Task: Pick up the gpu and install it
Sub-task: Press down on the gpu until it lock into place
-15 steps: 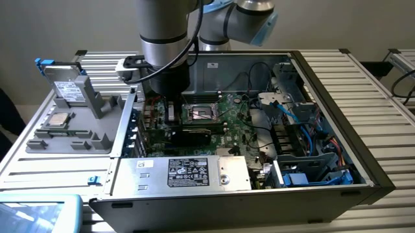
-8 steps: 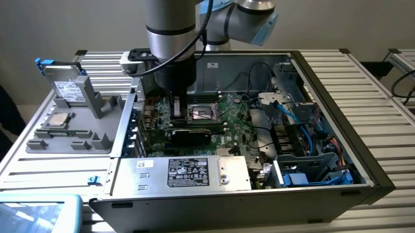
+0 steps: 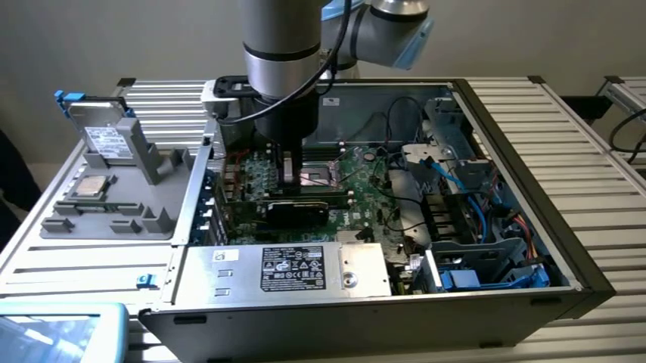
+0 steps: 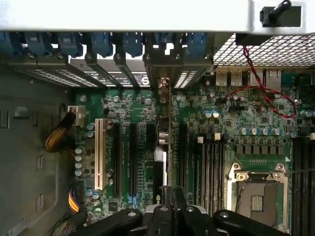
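The tool [image 4: 170,209] is down inside the open case [image 3: 525,136], its black fingers [image 4: 179,201] pinched on the top edge of the gpu [image 4: 169,128]. In the wrist view the card runs edge-on as a thin line from the tool to the rear slot brackets (its faces cannot be made out from there), standing upright over the motherboard [image 4: 246,118] between the black expansion slots. In the exterior view the gpu [image 3: 293,209] shows as a dark card low in the case, just below the arm [image 3: 287,45]. The case also holds a bare cpu socket [image 4: 256,194], a silver power supply [image 3: 302,268] at its near wall, and blue cables and a drive cage [image 3: 485,257] toward the exterior view's right. Beside the case, on the table [image 3: 565,113], a grey tray [image 3: 111,204] holds a hard drive [image 3: 101,128] propped upright.
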Available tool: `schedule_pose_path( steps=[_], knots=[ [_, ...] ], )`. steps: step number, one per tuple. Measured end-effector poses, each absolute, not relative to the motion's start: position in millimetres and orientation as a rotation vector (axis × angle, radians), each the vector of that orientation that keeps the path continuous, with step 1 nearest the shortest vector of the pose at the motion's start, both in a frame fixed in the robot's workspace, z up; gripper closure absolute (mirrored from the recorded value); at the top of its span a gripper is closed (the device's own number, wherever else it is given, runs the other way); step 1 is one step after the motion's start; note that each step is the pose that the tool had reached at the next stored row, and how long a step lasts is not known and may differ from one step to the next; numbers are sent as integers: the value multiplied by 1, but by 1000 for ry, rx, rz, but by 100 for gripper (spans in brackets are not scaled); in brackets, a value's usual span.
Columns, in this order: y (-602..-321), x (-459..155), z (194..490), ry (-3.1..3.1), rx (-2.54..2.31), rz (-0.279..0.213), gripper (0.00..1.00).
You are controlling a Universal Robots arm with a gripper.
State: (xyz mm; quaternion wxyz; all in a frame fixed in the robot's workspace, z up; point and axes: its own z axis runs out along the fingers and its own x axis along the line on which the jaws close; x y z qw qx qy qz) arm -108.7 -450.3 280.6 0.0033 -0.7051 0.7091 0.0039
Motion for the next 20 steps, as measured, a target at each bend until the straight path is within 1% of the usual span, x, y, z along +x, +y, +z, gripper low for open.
schedule_pose_path(
  steps=[3,5,14,16,20],
  knots=[
    [-451,-109,279,2234,-2221,41,88],
    [-451,-109,276,2238,-2224,50,88],
    [-451,-109,265,2243,-2230,39,88],
    [-451,-109,269,2244,-2230,39,88],
    [-451,-109,288,2244,-2231,39,88]
  ],
)
